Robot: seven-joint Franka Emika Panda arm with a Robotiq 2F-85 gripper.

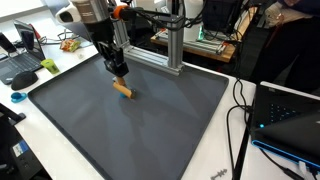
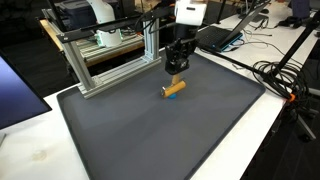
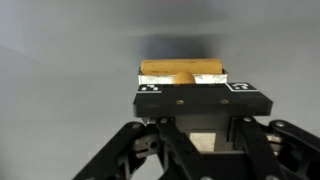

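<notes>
A short orange-yellow stick is held above the dark grey mat, and in an exterior view something small and blue shows beneath it. My gripper holds it, pointing down, also in an exterior view. In the wrist view the stick lies crosswise just beyond a black plate with two marker squares. That plate hides my fingertips.
An aluminium frame stands at the back edge of the mat, close behind the gripper, also in an exterior view. Laptops and cables lie beside the mat. A white table edge surrounds it.
</notes>
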